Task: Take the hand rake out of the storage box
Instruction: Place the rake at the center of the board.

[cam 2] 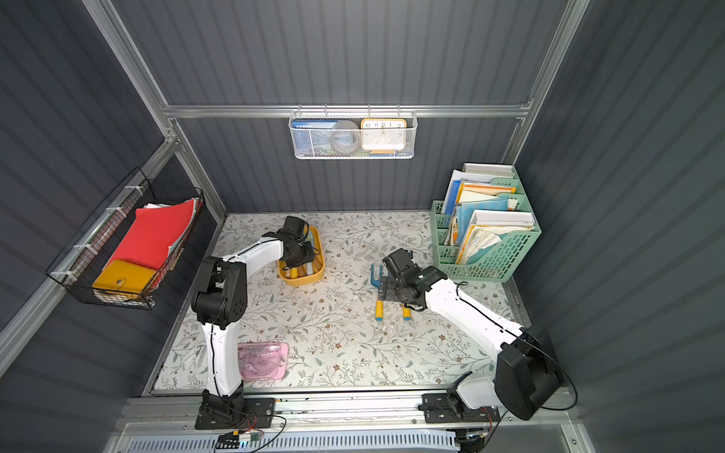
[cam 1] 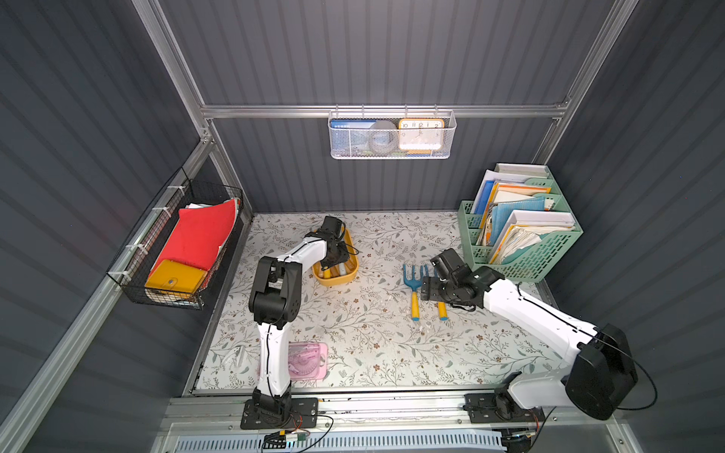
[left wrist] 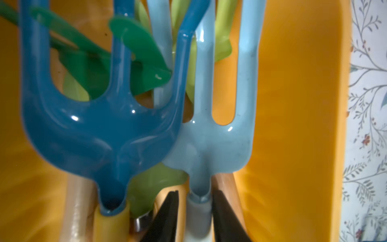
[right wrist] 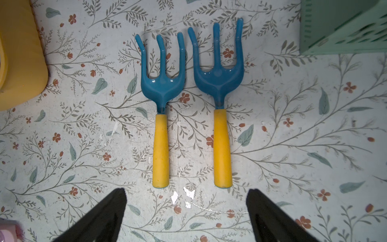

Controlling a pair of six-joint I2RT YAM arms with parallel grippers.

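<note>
Left end effector (left wrist: pixel 195 190) low, fingers (left wrist: pixel 167 215) close together; right end effector (right wrist: pixel 186 190) spread wide.

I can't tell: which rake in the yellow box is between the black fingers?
The light blue rake, pale handle; the dark blue rake lies outside the fingers.
</note>
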